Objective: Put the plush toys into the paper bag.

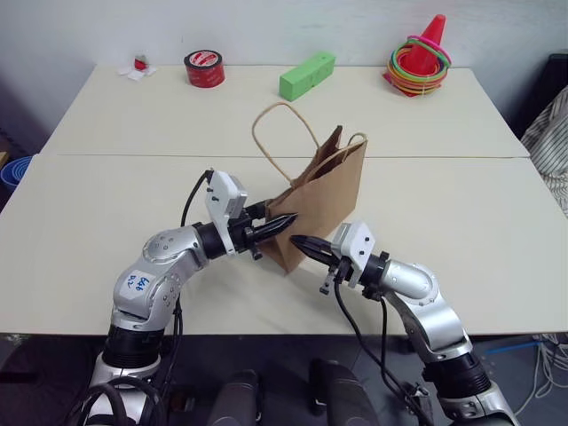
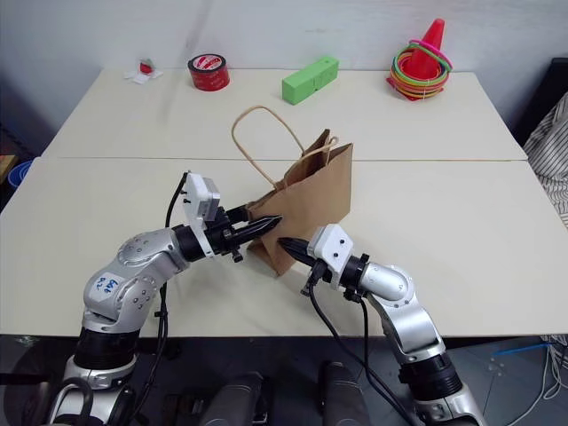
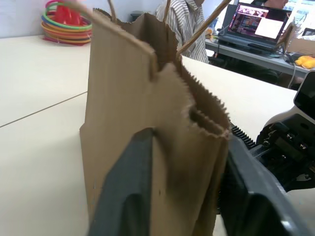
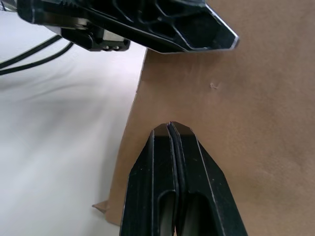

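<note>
The left tool (image 1: 282, 221) has its two black fingers (image 3: 125, 196) closing on the near side edge of the paper bag (image 1: 327, 200), one finger on each face. The bag stands upright near the middle of the counter (image 1: 106, 195), its cord handles looping upward. Just right of it, the right tool (image 1: 302, 244) has its fingers pressed together, holding nothing, tips touching the bag's brown face. Along the far edge stand a red tape roll (image 1: 204, 68), a green block (image 1: 307, 74) and a cone with rings (image 1: 421, 55).

Red tape roll (image 1: 204, 68), green block (image 1: 307, 74), red cone with coloured rings (image 1: 421, 57), along table's far edge (image 1: 266, 115).
</note>
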